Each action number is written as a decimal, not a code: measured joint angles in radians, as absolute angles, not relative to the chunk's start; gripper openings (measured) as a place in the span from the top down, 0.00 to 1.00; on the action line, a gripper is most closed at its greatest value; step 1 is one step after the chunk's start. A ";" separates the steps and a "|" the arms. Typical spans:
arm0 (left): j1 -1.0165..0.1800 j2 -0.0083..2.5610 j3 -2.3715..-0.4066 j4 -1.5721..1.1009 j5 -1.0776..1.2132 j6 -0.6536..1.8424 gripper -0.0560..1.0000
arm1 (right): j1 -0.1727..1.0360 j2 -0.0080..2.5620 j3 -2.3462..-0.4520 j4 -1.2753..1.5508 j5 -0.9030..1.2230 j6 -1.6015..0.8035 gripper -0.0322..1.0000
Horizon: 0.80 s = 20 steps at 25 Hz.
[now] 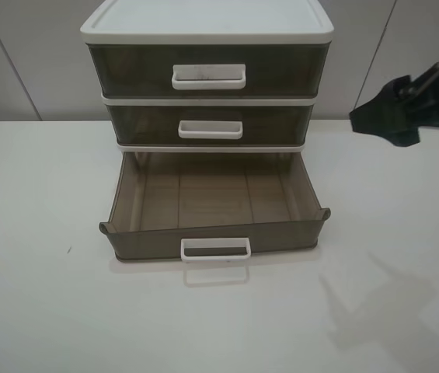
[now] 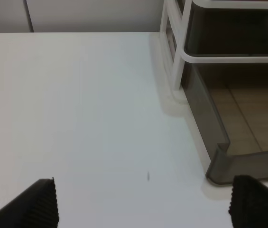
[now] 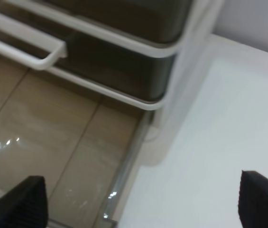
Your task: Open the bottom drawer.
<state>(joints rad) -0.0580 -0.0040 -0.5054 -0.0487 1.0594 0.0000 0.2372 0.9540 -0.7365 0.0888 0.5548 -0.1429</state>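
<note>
Right claw (image 3: 141, 202) spread wide, empty, raised at the right over the white surface (image 1: 33, 311), w/ the shallow smoky-brown translucent plastic bottom drawer (image 1: 214, 208) below it. Left claw (image 2: 143, 204) also open, raised, just left of that drawer's near-left corner. Drawer pulled out toward near edge, white loop handle (image 1: 215, 249) in front, under the white-framed three-drawer cabinet (image 1: 207, 23).

white table (image 1: 40, 311), top drawer (image 1: 207, 70) and middle drawer (image 1: 210, 124) closed
</note>
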 joint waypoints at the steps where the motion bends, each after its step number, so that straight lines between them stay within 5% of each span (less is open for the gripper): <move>1: -0.058 -0.004 -0.505 -0.049 1.059 0.000 0.24 | 0.191 0.914 -0.737 0.099 0.584 -0.143 0.20; 7: -0.058 -0.004 -0.505 -0.049 1.059 0.000 0.24 | -0.005 0.602 -0.698 0.114 0.699 -0.124 0.20; 20: -0.058 -0.004 -0.505 -0.049 1.059 0.000 0.24 | 0.008 0.035 -0.545 0.071 0.936 -0.124 0.20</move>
